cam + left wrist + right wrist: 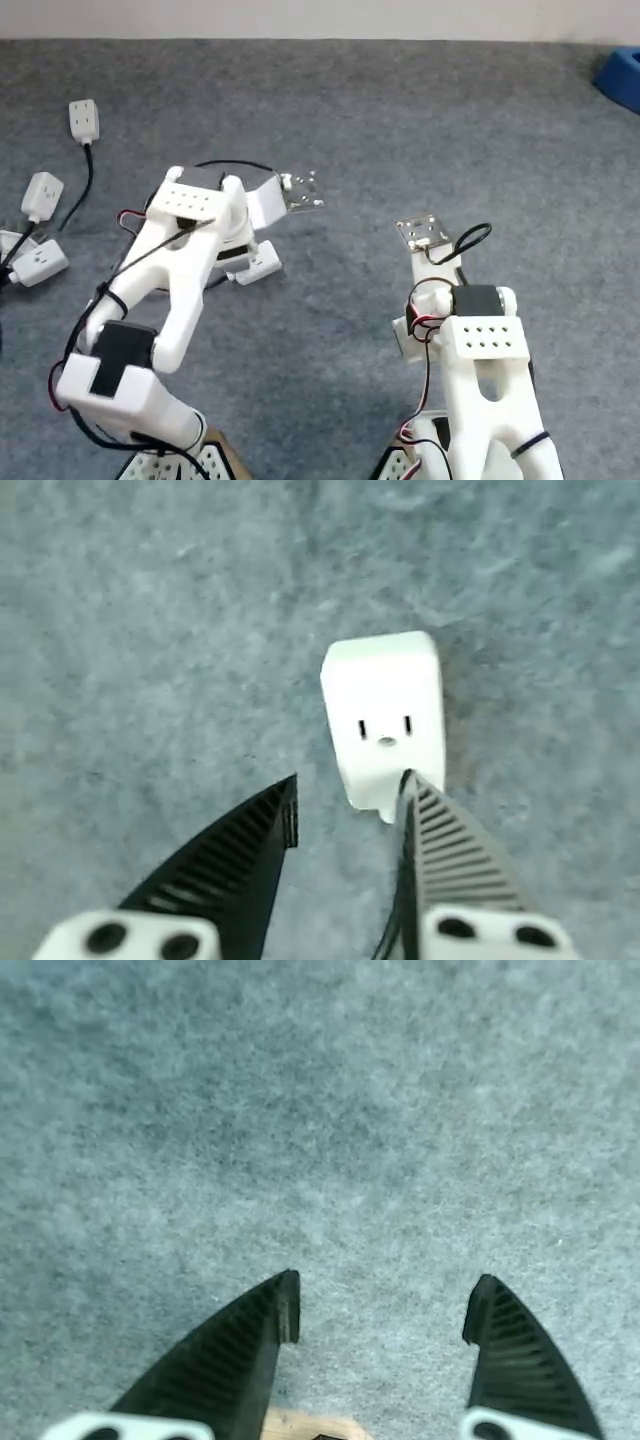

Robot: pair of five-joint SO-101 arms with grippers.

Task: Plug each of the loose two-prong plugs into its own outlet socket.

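I see left end effector (348,780) open, pitched down over white outlet socket (385,710), one finger (440,840) at its edge; right end effector (385,1295) open over bench (300,1110).

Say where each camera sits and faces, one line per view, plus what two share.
High view: fixed overhead, looking down on the grey mat; left arm and right arm show.
Left wrist view: on that wrist, facing down past the open left pincer at a white socket.
Right wrist view: likewise, open right pincer over mat.
Shared: that socket, also in the high view.
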